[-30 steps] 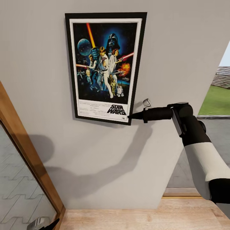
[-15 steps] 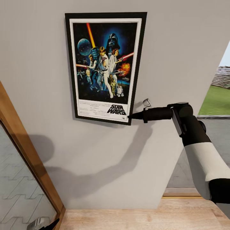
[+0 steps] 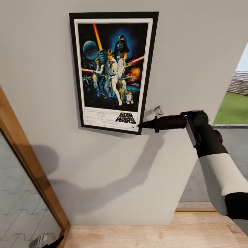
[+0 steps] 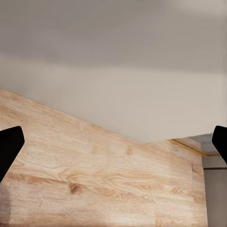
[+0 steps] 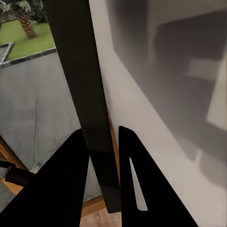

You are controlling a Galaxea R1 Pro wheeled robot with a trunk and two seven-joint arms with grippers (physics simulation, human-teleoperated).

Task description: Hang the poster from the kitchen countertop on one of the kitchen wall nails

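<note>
The poster (image 3: 112, 70), black-framed with Star Wars artwork and a white logo strip, lies upright and flat against the pale wall (image 3: 193, 51). My right gripper (image 3: 139, 126) is shut on its lower right corner, arm reaching in from the right. In the right wrist view the dark frame edge (image 5: 80, 94) runs between the two fingers (image 5: 130, 170) of that gripper (image 5: 101, 156). My left gripper (image 4: 113, 144) is open and holds nothing, facing wooden floor low by the wall; its tip shows at the head view's lower left (image 3: 44, 241). The kitchen countertop is out of view.
A small shiny metal piece (image 3: 157, 111) sits just above my right gripper; I cannot tell what it is. A wooden-framed glass panel (image 3: 24, 193) slants along the left. An opening (image 3: 234, 110) to grass and pavement lies at the right. Wooden floor (image 3: 137, 236) runs below the wall.
The poster's upper left edge sits very slightly further left than before. My right arm and gripper have stayed where they were.
</note>
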